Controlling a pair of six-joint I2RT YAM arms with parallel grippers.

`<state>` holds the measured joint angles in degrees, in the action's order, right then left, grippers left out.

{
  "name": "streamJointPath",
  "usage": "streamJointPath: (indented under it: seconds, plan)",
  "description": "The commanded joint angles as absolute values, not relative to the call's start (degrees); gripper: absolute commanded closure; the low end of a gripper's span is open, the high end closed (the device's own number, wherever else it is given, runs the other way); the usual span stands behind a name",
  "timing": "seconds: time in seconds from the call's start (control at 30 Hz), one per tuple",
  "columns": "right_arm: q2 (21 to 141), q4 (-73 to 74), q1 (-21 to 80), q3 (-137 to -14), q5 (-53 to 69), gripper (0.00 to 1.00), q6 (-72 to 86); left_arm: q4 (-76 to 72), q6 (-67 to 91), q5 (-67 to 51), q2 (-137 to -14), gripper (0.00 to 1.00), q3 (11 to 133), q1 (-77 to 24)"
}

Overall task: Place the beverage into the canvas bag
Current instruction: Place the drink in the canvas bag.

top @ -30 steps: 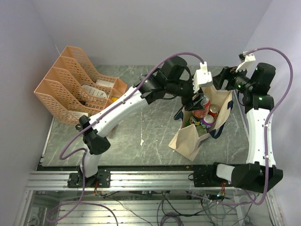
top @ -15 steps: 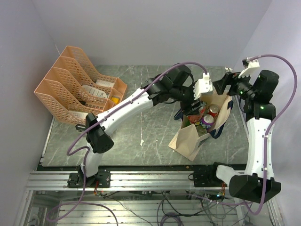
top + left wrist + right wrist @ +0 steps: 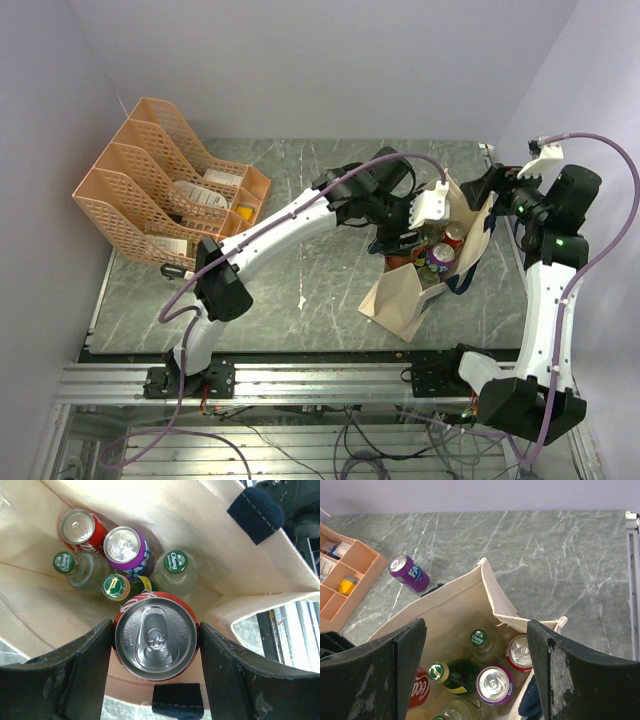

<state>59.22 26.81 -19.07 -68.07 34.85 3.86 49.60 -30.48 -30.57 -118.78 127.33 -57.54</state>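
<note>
The cream canvas bag (image 3: 403, 300) stands open at the table's right of centre, its navy handle (image 3: 256, 514) hanging at the rim. My left gripper (image 3: 408, 243) reaches down into the bag's mouth, shut on a red cola can (image 3: 156, 639) held upright, both fingers (image 3: 87, 670) pressed against its sides. Below it in the bag stand a second red can (image 3: 79, 527), a purple can (image 3: 125, 545) and three green-capped bottles (image 3: 175, 562). My right gripper (image 3: 478, 190) hovers open above the bag's far right rim (image 3: 487, 575), with nothing between its fingers.
Orange file trays (image 3: 150, 185) stand at the back left. A purple can (image 3: 409, 572) stands upright on the marble table (image 3: 560, 550) between the trays and the bag. The wall runs close on the right.
My left gripper has sunk with the red can into the bag's mouth. The right arm has shifted only slightly to the right, still over the bag's rim.
</note>
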Motion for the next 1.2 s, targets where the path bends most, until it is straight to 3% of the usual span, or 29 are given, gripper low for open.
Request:
streamJointPath:
  seconds: [0.0,0.6,1.17]
  plan:
    - [58.1,25.5,-20.4,-66.9,35.4,0.19,4.7,51.6,-37.0,-34.3,-120.2,0.93,131.7,-57.7]
    - [60.0,25.2,-20.9,-67.0,35.6,0.19,4.1,63.0,-54.1,-41.6,-125.9,0.93,135.6,-57.7]
    - [62.5,26.9,-21.1,-68.2,35.2,0.19,2.0,62.1,-58.3,-40.3,-129.6,0.93,132.4,-57.7]
